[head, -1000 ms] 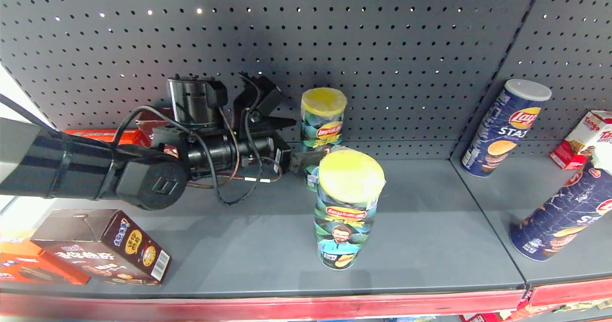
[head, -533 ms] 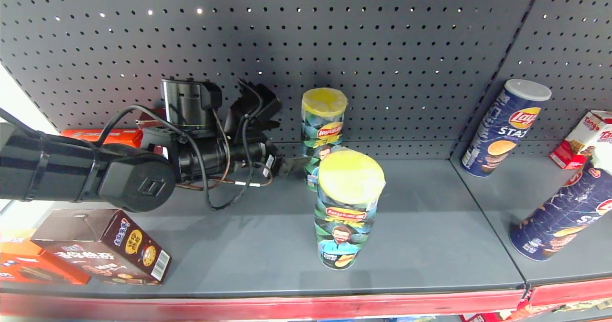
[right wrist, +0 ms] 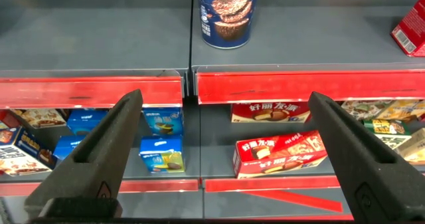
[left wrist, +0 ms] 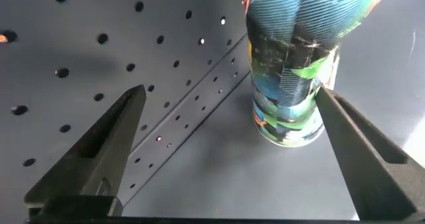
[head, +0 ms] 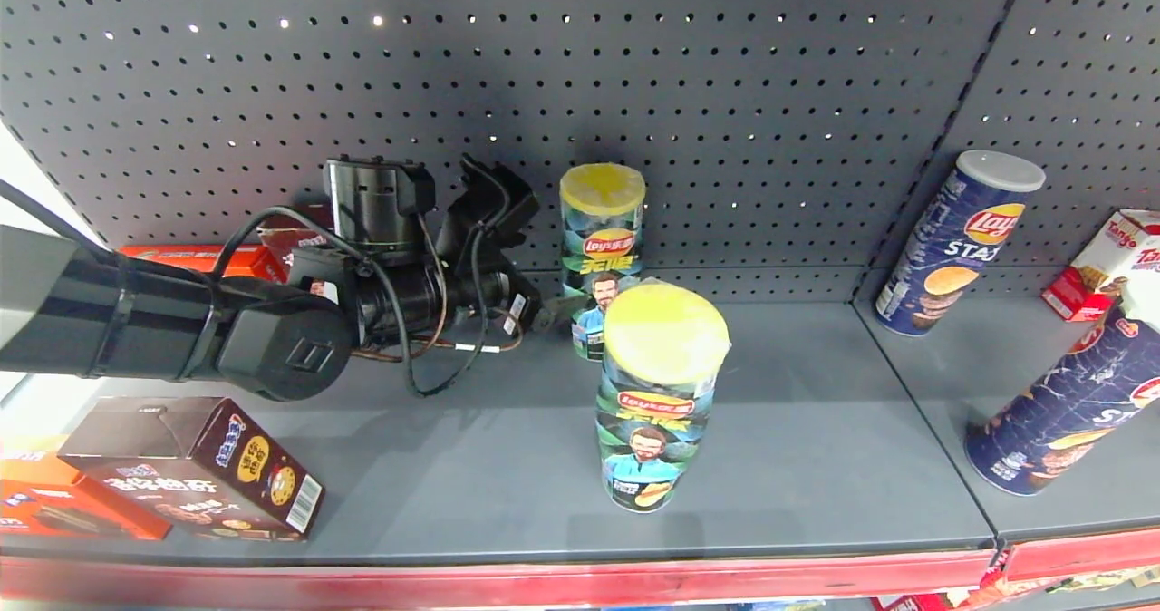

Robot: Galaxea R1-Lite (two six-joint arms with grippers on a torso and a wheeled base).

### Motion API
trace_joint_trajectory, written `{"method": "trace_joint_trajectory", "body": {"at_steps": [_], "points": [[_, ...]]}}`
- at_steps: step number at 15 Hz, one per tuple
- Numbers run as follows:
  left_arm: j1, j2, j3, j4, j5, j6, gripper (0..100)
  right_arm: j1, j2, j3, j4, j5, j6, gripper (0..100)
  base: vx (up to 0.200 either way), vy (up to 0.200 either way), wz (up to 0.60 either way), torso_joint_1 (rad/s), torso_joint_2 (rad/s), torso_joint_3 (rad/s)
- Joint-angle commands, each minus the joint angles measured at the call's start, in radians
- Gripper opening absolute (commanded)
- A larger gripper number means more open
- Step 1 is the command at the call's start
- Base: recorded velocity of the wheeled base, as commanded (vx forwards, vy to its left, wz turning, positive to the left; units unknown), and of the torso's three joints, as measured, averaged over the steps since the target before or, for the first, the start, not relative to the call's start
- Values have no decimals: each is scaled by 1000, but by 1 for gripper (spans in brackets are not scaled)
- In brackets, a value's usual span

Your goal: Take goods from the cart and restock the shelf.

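Two yellow-lidded chip cans stand upright on the grey shelf [head: 816, 439]. The rear can [head: 600, 230] is close to the pegboard and the front can [head: 662, 393] is nearer the edge. My left gripper [head: 555, 314] sits low at the left of the rear can's base. In the left wrist view this gripper [left wrist: 230, 96] is open, and the rear can [left wrist: 292, 71] stands just past its fingertips, close to one finger [left wrist: 358, 144], with nothing gripped. My right gripper [right wrist: 229, 101] is open and holds nothing, facing the shelf's red front rail [right wrist: 305, 88].
Two dark blue chip cans [head: 961, 239] [head: 1060, 412] lean on the right shelf section beside a white-and-red box [head: 1101, 262]. A brown biscuit box [head: 195, 461] and orange boxes [head: 54, 502] lie front left. Boxed goods [right wrist: 279, 154] fill lower shelves.
My left arm drew back left from the rear can, then edged right again. The rear can has shifted slightly left and turned. The front can has not moved.
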Motion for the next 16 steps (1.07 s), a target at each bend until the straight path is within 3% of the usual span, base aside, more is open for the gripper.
{"method": "trace_joint_trajectory", "body": {"at_steps": [1,4,7,11,13,16], "points": [[1,7,4,-1,0,0,100,0,1,0,0,0,0,100,0,0,0,0,0,0],[-4,-72,86,-1,17,0,100,0,1,0,0,0,0,100,0,0,0,0,0,0],[-5,-118,149,-16,77,5,100,0,1,0,0,0,0,100,0,0,0,0,0,0],[-24,-56,109,-81,198,100,100,0,1,0,0,2,0,100,0,0,0,0,0,0],[-40,-16,83,-90,243,103,100,0,1,0,0,0,0,100,0,0,0,0,0,0],[-59,22,47,-110,250,103,100,0,1,0,0,0,0,100,0,0,0,0,0,0]]}}
